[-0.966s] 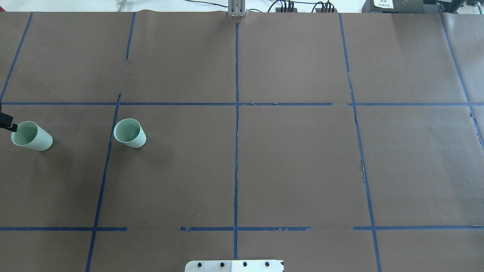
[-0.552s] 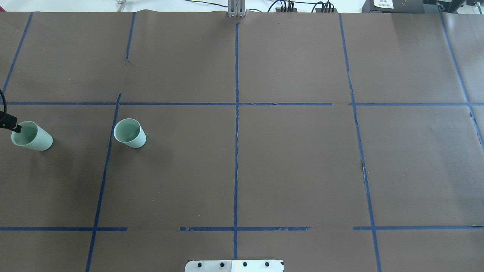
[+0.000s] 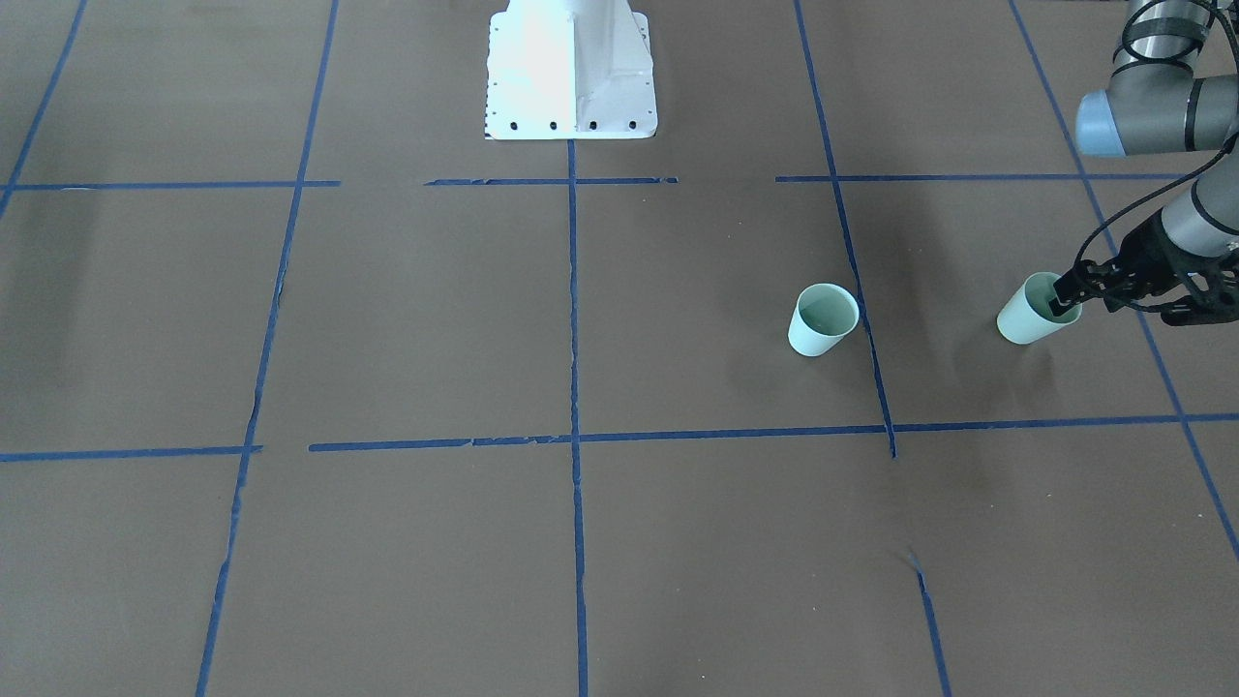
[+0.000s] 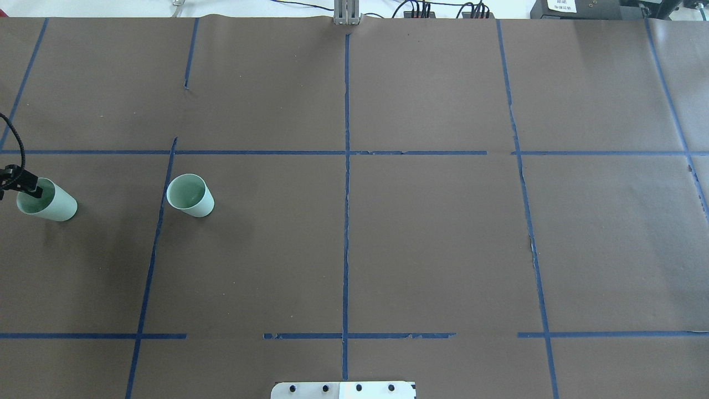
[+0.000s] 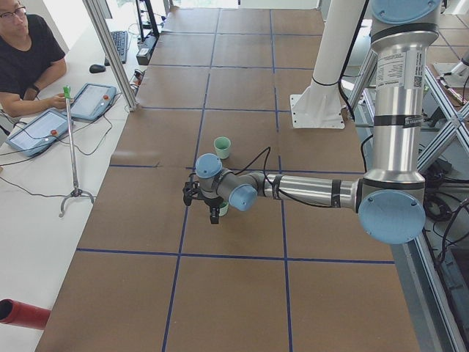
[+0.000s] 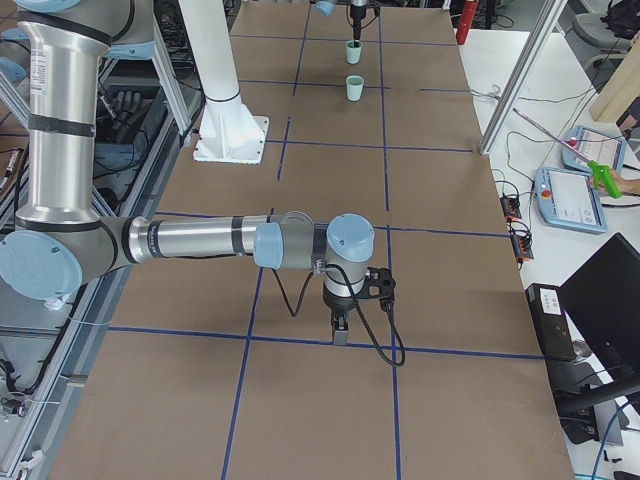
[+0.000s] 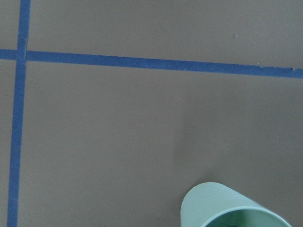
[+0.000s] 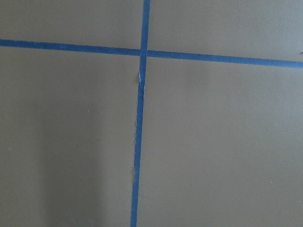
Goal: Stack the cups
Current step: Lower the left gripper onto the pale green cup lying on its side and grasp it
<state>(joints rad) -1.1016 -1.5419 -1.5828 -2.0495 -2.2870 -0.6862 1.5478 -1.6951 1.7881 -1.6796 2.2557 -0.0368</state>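
Note:
Two pale mint-green cups stand upright on the brown table. The outer cup [image 4: 50, 204] [image 3: 1021, 319] is near the table's left end. The second cup [image 4: 191, 195] [image 3: 823, 319] stands apart from it, toward the middle. My left gripper [image 4: 25, 184] [image 3: 1084, 293] is at the outer cup's rim with its jaws open. One dark finger [image 3: 1060, 302] reaches into the cup's mouth. The left wrist view shows that cup's rim [image 7: 232, 208] at its bottom edge. My right gripper [image 6: 340, 328] hangs well above bare table far from both cups. It is open.
The white robot base plate [image 3: 571, 68] [image 4: 343, 389] stands at mid-table on the robot's side. Blue tape lines [image 4: 347, 166] grid the brown paper. An operator [image 5: 22, 51] sits with tablets beyond the side opposite the robot base, beside a thin stand [image 5: 72, 147].
My left gripper has come down at the outer cup's rim, and its finger now reaches into the mouth. Both cups stay where they were.

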